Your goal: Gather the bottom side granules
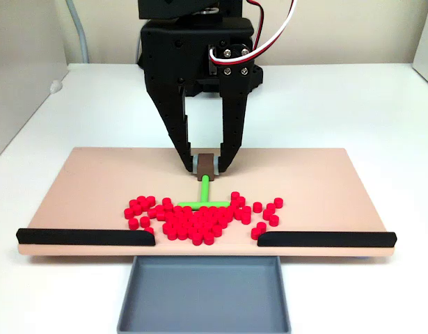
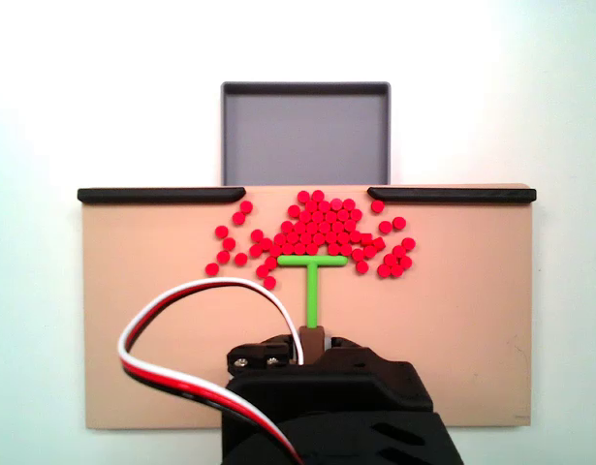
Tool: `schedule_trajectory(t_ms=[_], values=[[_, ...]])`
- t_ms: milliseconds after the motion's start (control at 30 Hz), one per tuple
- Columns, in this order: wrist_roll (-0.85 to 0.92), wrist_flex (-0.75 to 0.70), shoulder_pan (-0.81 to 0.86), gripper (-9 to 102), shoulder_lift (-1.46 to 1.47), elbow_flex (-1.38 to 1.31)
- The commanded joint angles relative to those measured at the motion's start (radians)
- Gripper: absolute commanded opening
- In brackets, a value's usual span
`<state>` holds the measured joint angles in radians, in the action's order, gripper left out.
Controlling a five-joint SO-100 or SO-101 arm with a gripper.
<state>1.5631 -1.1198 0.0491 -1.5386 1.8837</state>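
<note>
In a fixed view facing the arm, the left black bar lay along the near edge of the tan board, which rested on a white table. Right of that bar's end, the granules were heaped in a loose red band across the board's middle near the near edge, thickest at the gap between the bars, with scattered ones trailing out to both sides. The arm stood upright behind the board, its black body leaning forward and down, red, white and black wires looping off its left shoulder. The gripper pointed straight down at the board, its two fingers closed onto a brown block at the top of the green T-shaped tool; the tool's stem ran toward the camera and its crossbar sat touching the far side of the heap. Below the gap, a grey tray sat off the board's near edge. The right black bar lay further right. In a fixed view from behind the arm, the crossbar pressed against the near edge of the pile, the tray lay beyond, and the arm's housing covered the lower middle.
</note>
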Motion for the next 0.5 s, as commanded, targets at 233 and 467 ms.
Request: schedule_trajectory(t_ms=[233,467], values=[[-0.014,-0.008,-0.014,3,-0.015,-0.009],[-0.028,-0.011,-0.021,2,-0.069,-0.009]])
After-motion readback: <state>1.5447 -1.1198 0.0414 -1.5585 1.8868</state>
